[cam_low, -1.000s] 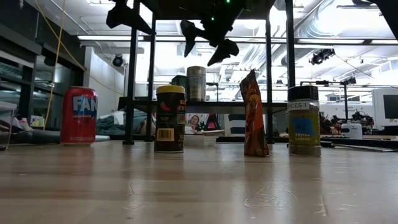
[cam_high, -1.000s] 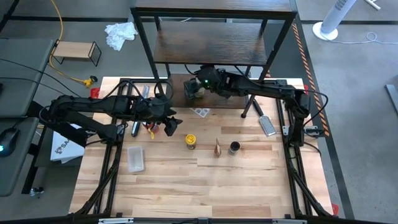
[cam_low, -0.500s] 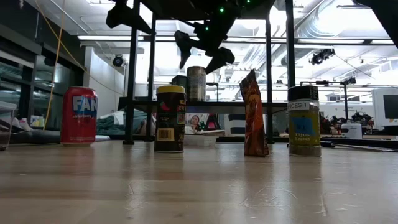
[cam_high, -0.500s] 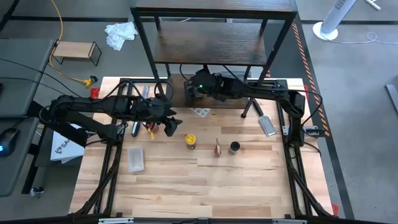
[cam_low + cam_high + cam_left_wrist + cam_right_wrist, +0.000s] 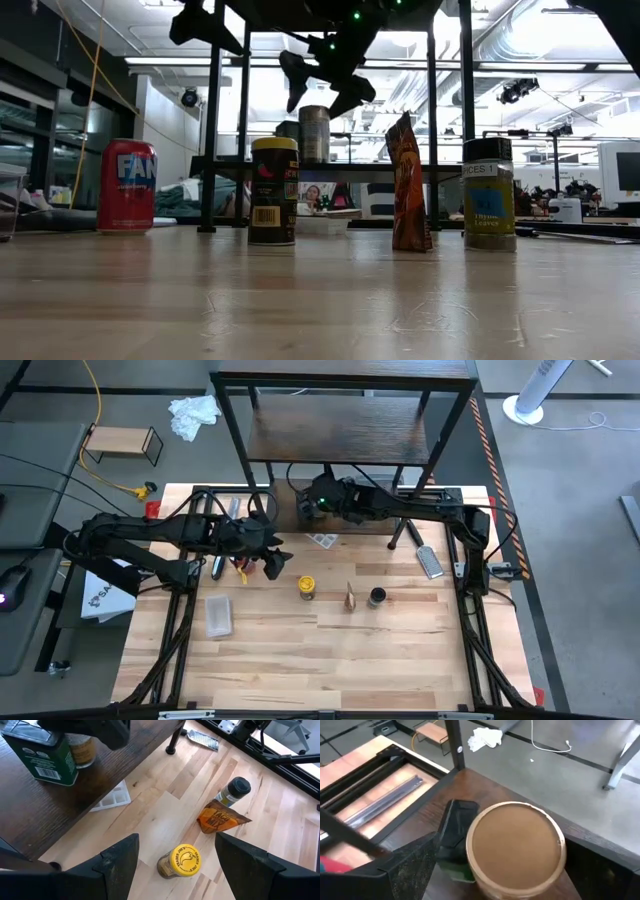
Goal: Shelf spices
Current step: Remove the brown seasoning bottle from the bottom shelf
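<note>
Approx. half done: tan-lidded jar (image 5: 515, 847) and green box (image 5: 42, 757) sit on shelf (image 5: 370, 520) bottom tier, at 12 o'clock of worktop (image 5: 320, 660). Right claw (image 5: 320, 90) hovers above them, fingers spread, empty. Left: yellow-lidded jar (image 5: 306, 587), orange pouch (image 5: 349, 598), dark-lidded jar (image 5: 376, 597) on worktop centre. Left claw (image 5: 272, 558) at 9 o'clock of those, open, holding nothing.

- Left arm (image 5: 150, 532): matte black jointed links, with black cables looped alongside.
- Right arm (image 5: 420, 510): same black build, a small green light glowing near its wrist.
- Fingers (image 5: 120, 857): broad, dark, textured plates.
</note>
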Available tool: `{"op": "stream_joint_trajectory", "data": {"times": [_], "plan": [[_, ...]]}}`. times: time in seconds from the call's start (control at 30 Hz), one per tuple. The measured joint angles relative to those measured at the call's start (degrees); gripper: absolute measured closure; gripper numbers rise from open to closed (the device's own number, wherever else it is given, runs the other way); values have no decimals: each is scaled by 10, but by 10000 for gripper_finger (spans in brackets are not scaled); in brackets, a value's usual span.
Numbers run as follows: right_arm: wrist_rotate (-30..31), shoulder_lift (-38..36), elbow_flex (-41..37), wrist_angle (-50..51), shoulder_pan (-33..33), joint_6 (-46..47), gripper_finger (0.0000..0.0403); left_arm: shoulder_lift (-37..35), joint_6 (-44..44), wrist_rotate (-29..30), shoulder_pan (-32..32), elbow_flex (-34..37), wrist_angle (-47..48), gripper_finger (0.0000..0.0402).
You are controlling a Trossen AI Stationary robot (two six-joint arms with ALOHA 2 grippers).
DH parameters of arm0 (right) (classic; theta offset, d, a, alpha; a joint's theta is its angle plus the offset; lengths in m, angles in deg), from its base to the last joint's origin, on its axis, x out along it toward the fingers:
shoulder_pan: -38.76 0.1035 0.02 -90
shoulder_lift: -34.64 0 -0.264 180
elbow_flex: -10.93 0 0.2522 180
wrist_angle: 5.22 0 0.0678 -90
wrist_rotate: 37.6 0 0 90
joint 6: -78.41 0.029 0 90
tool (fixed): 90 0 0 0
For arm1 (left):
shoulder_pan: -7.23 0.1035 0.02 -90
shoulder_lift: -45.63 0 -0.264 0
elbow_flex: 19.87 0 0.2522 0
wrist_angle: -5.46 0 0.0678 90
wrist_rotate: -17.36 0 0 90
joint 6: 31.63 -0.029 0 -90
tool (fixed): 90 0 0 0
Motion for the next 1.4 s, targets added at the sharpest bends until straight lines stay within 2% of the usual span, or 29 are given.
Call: {"op": "stream_joint_trajectory", "data": {"times": [0.17, 0.4, 0.77, 0.93, 1.1, 1.23, 1.4], "plan": [[17, 0, 0, 25, 0, 18, 45, 0, -4, 0, 0, 0, 0, 145], [-2, 0, 0, 39, 0, 3, 163, 0, -6, 1, 0, 0, 0, 145], [-14, -21, 0, 72, 5, -38, 163, 0, -6, 1, 0, 0, 1, 145], [-28, -69, 0, 190, 40, -66, 163, 0, -16, -1, 0, 0, 2, 145], [-39, -115, -3, 311, 127, -57, 163, 0, -35, -3, 0, 0, 2, 145], [-30, -166, -93, 322, 215, 22, 163, 0, -36, -5, 0, 0, 0, 145], [-23, -261, -295, 310, 317, 252, 163, 0, -36, -19, 0, 0, 0, 145]]}}
